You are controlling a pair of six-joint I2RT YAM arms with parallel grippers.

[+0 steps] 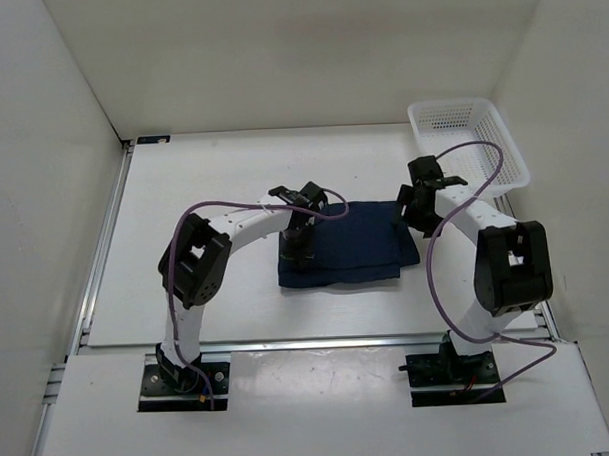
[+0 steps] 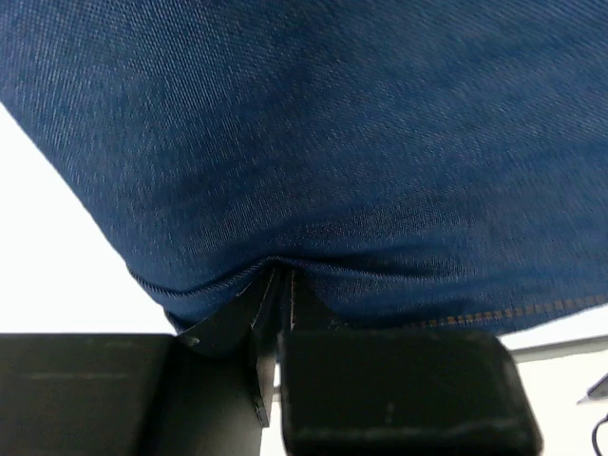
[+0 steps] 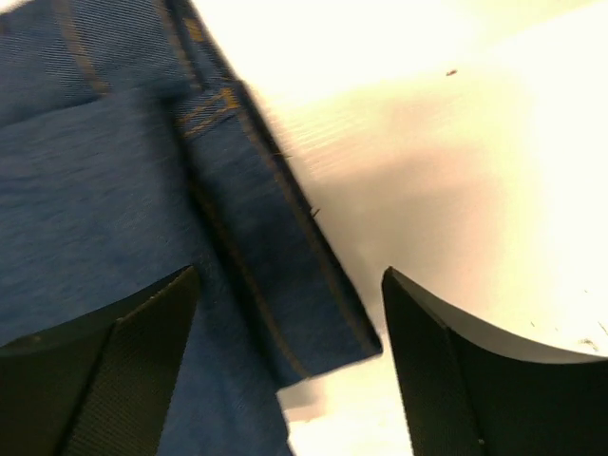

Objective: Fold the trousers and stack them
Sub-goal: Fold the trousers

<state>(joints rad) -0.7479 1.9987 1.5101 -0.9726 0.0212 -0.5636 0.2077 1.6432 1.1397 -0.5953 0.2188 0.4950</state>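
The dark navy trousers [image 1: 350, 244] lie folded into a compact rectangle in the middle of the table. My left gripper [image 1: 295, 250] is at their left edge, shut on a pinch of denim; the left wrist view shows the cloth [image 2: 313, 142] bunched into the closed jaws [image 2: 277, 280]. My right gripper [image 1: 414, 206] is open just off the trousers' right edge. In the right wrist view the waistband corner [image 3: 275, 256] with tan stitching lies between my spread fingers [image 3: 290, 285], not gripped.
A white mesh basket [image 1: 469, 142] stands at the back right, close behind the right gripper. White walls enclose the table on three sides. Purple cables loop over both arms.
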